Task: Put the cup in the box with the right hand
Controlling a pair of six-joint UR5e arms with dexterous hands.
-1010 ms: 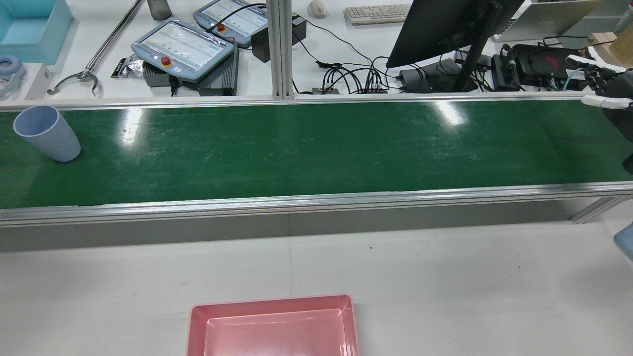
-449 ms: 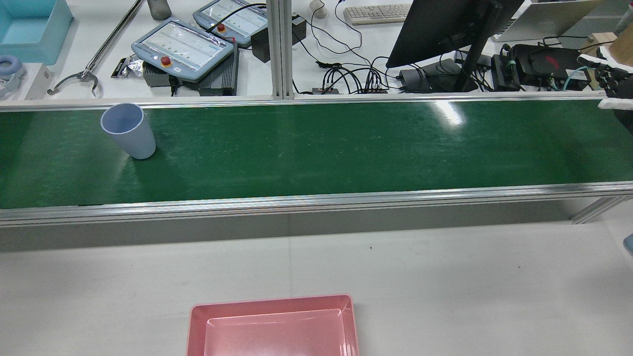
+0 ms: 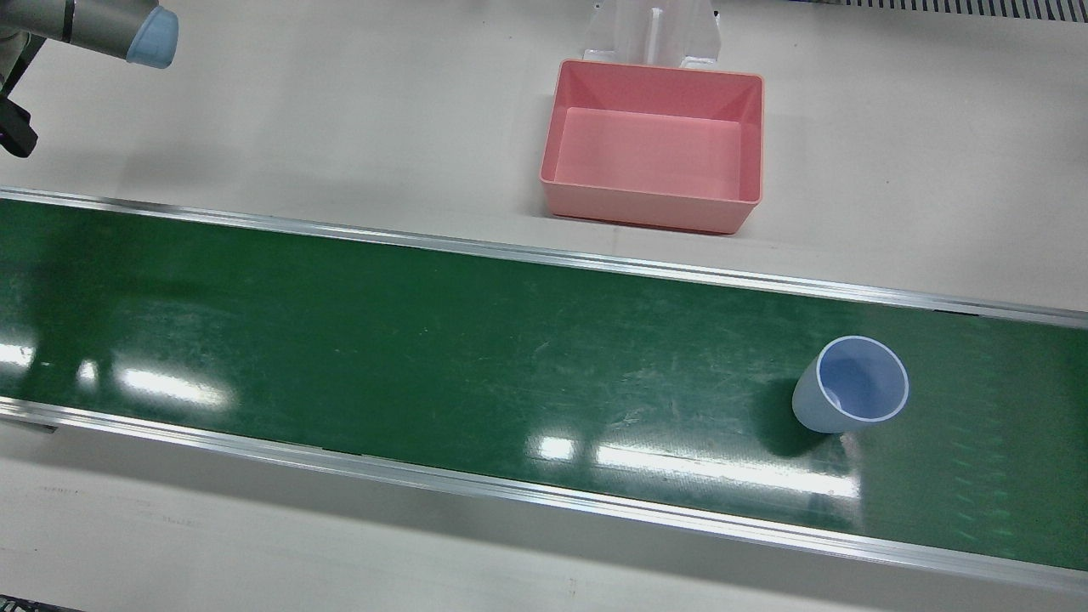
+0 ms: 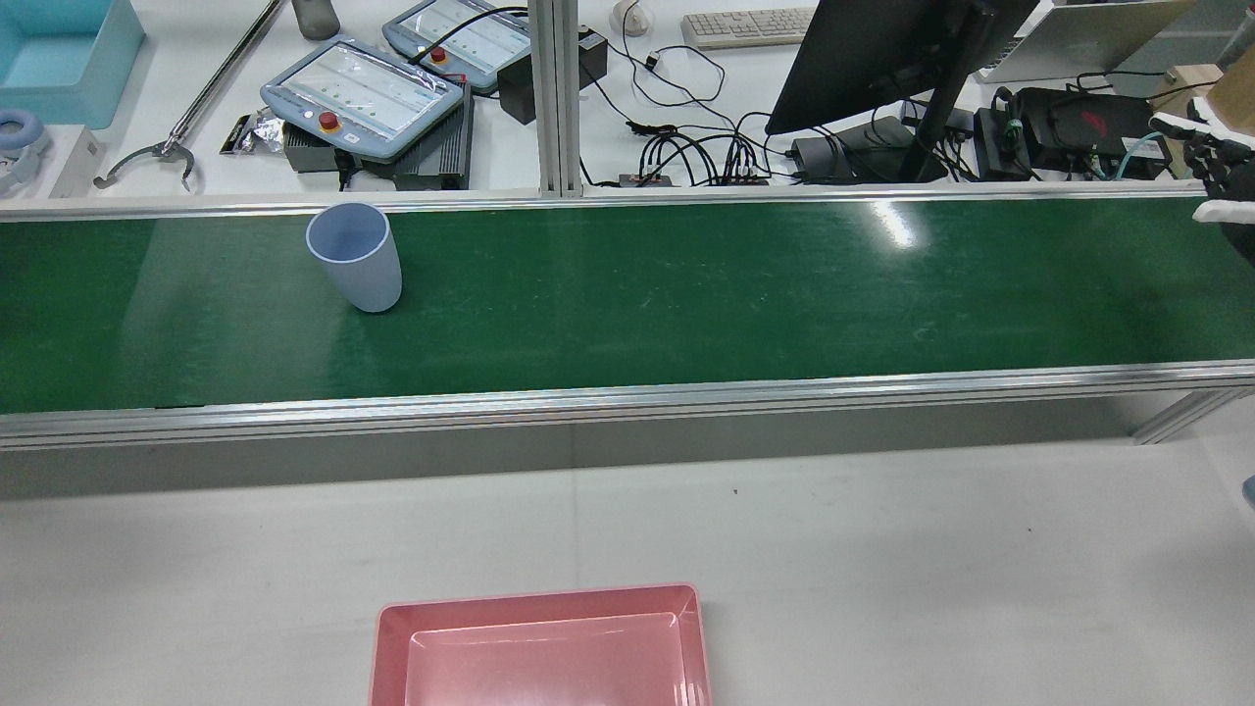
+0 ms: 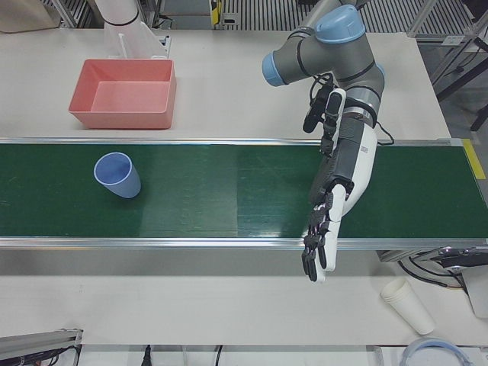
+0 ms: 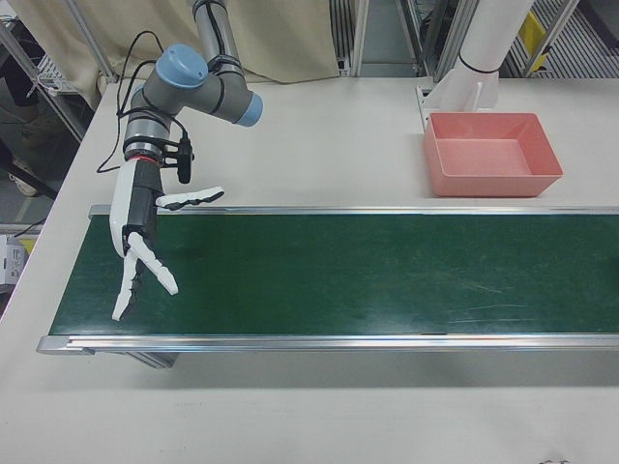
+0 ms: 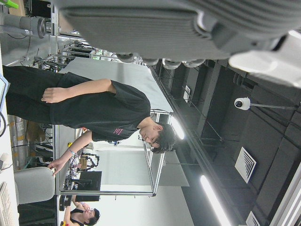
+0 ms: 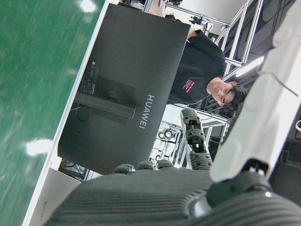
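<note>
A pale blue cup (image 3: 850,395) stands upright on the green belt (image 3: 425,357), about midway across its width, also seen in the rear view (image 4: 355,260) and the left-front view (image 5: 118,175). The pink box (image 3: 654,200) sits empty on the white table on the robot's side of the belt (image 4: 539,600). My right hand (image 6: 135,242) hangs open over the far end of the belt, fingers spread, far from the cup; only its edge shows in the rear view (image 4: 1221,172). My left hand (image 5: 324,229) points roughly level toward the operators' side, open and holding nothing.
Beyond the belt lie two teach pendants (image 4: 363,93), a black monitor (image 4: 882,54), cables and a blue bin (image 4: 64,49). Stacked paper cups (image 5: 408,305) lie on the operators' table. A person (image 7: 94,108) shows in the left hand view.
The cup has travelled along the belt from the rear view's far left toward the middle. My right hand has drifted slightly toward that view's right edge.
</note>
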